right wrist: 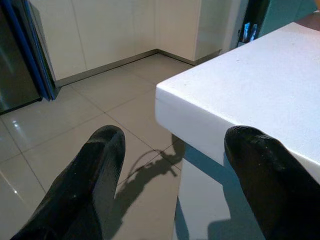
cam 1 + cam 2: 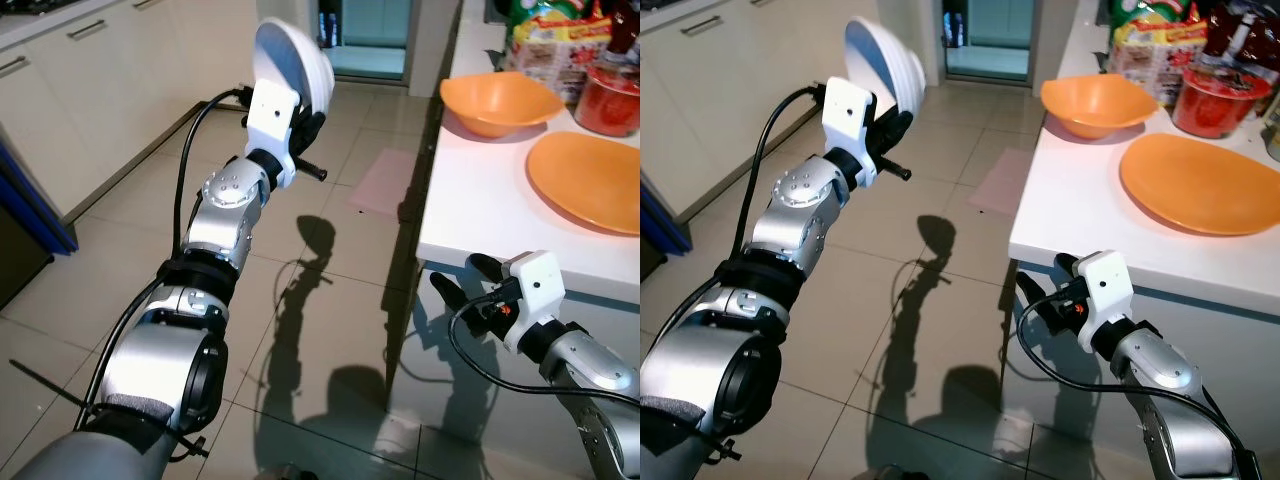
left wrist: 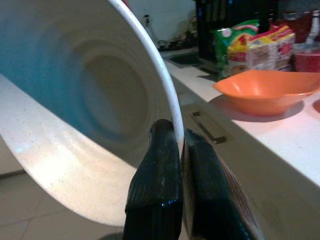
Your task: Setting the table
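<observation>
- The counter (image 2: 480,210) is white, with a square corner jutting toward the robot; its top is lit and casts a shadow down its side
- The floor (image 2: 130,270) is pale glossy tile, with the arms' shadows falling on it between the two arms
- Cream cabinets (image 2: 90,90) run along the robot's left; a dark blue edge (image 2: 35,205) stands at the near end of them, and a doorway (image 2: 365,35) opens at the far end of the room
- A pink mat (image 2: 385,182) lies on the floor just beside the counter's side
- The left gripper (image 3: 181,145) is raised over the open floor, well apart from the counter, jaws pinched tight on the rim of a white bowl (image 2: 292,62); the bowl stands on edge, held up in the air
- The right gripper (image 2: 462,278) hangs low at the counter's near corner, below the top edge, jaws spread wide with nothing between them
- On the counter sit an orange bowl (image 2: 498,102) and, nearer the robot, an orange plate (image 2: 590,178), close together but apart
- Behind them stand a red tub (image 2: 608,102) and bright snack packets (image 2: 555,40), crowding the far part of the top
- The near corner of the counter top is bare
</observation>
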